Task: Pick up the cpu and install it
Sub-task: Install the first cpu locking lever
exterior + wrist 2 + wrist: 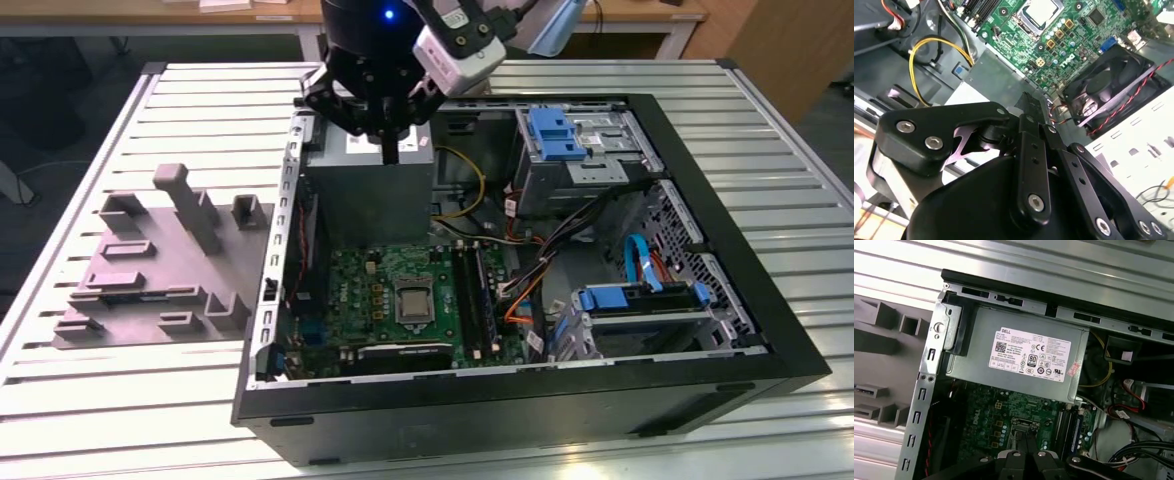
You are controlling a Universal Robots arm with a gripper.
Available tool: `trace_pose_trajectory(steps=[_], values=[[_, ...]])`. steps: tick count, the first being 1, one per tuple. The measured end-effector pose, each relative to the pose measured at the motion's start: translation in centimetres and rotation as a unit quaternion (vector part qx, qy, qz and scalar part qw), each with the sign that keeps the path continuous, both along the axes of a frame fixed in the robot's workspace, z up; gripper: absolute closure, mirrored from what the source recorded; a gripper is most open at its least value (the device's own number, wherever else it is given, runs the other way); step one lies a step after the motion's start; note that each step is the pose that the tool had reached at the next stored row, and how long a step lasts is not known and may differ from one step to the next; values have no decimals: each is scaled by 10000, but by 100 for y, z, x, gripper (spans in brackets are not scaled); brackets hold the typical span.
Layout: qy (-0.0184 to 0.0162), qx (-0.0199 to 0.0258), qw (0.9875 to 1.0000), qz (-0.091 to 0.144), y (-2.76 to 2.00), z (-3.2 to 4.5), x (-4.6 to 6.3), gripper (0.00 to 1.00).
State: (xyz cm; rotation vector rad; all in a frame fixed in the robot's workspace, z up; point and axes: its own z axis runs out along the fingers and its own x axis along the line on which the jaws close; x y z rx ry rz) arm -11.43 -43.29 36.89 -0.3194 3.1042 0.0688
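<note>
The arm reaches down from the top of the exterior view, its wrist bent so that the black gripper (390,150) points straight downward. In the second wrist view the gripper (1029,102) shows its fingers (1033,150) pressed together, with no gap between them. Its linkage arms spread out to either side.

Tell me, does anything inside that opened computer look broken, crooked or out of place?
Nothing stands out. The computer case lies open on its side on the table, the green board flat inside, cables loose but tucked within. The pincer hangs above the grey power-supply box, with nothing spilled or visibly damaged.
</note>
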Motion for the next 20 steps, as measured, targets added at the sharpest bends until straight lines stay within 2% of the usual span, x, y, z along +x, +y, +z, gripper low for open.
trace_pose_trajectory(steps=[2, 7, 18, 20], values=[[0, 0, 9999, 106, -8, -5, 1, 89], [0, 0, 9999, 130, -62, -16, 0, 89], [0, -2, 9997, 241, -66, -60, 54, 89], [-2, -1, 9995, 325, -66, -78, 56, 89]])
